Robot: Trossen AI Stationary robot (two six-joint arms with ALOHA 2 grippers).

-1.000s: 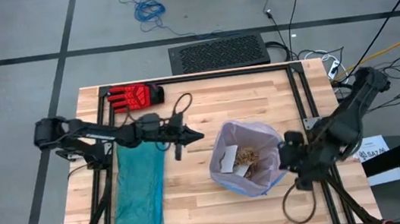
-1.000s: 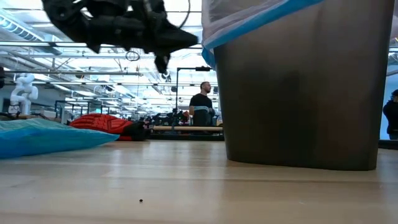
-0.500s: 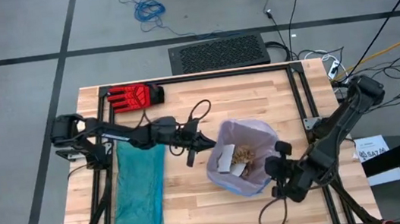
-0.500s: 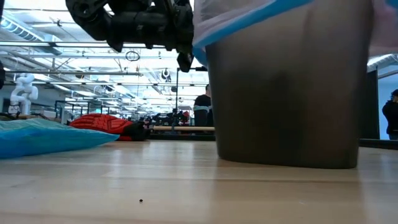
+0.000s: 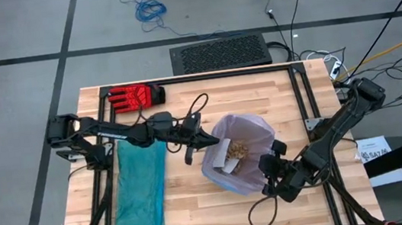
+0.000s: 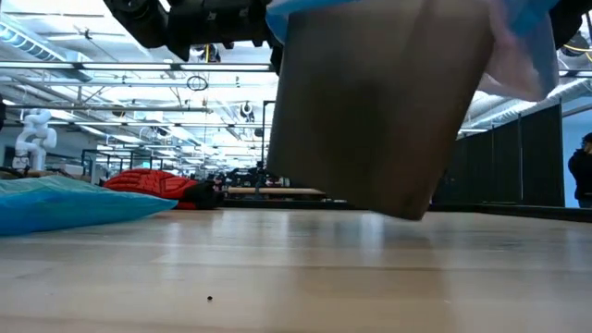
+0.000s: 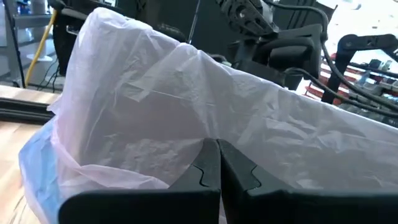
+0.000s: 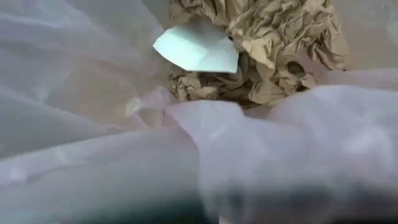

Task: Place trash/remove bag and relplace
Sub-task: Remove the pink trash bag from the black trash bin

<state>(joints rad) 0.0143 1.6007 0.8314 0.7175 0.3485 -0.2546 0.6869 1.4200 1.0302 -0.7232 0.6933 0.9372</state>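
I have the right pincer (image 5: pixel 270 172) pressed together at the near right rim of the bag (image 5: pixel 227 172), and whether it pinches plastic I cannot tell. The bag lines a dark bin (image 6: pixel 370 102), which is tilted and wholly off the bench (image 5: pixel 197 205). Inside the bag lie the brown wads and a white scrap of trash (image 8: pixel 261 56). My left pincer (image 5: pixel 208 141) is pressed together against the bag's left rim. Beyond, a teal bag (image 5: pixel 138 197) and a red glove (image 5: pixel 135 97) lie on the bench.
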